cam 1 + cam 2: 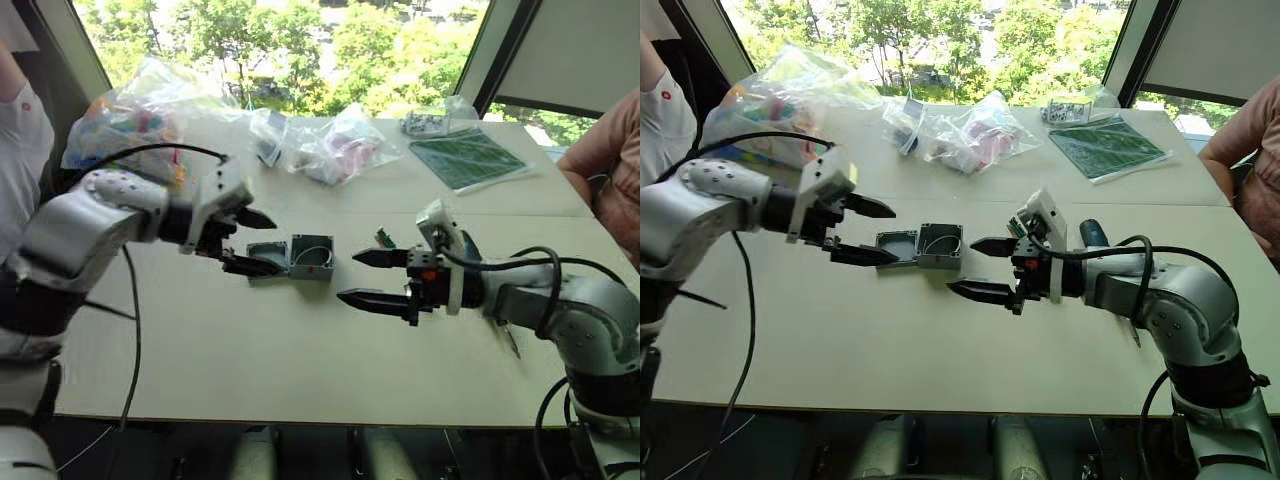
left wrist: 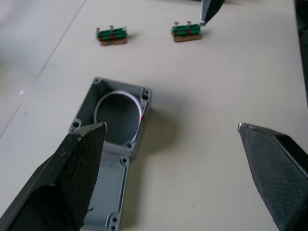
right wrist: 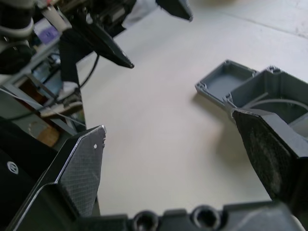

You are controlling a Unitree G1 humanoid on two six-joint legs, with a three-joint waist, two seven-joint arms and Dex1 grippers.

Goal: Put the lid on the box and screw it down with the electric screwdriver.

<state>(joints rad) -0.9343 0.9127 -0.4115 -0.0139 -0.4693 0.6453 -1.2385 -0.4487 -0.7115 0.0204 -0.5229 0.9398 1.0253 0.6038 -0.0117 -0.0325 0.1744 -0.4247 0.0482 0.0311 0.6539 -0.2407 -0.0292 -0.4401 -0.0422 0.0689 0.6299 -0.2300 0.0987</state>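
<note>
The grey box (image 1: 312,256) stands open-side up mid-table, and the shallow lid (image 1: 268,257) lies inner face up against its left side. My left gripper (image 1: 250,242) hovers open just left of the lid, its lower finger over the lid's edge. To the right of the box, my right gripper (image 1: 352,277) is open and points at it, holding nothing. The wrist views show the box (image 2: 118,115), the lid (image 3: 226,79) and each gripper's spread fingers (image 2: 72,178) (image 3: 77,168). The dark electric screwdriver (image 1: 1093,233) lies on the table, mostly hidden under my right forearm.
Two small green components (image 2: 111,35) (image 2: 186,31) lie to the right of the box. Plastic bags of parts (image 1: 335,145) and a green board (image 1: 470,158) sit at the table's back. A person stands at the left edge (image 1: 20,130), and another person's arm (image 1: 610,150) is at the right.
</note>
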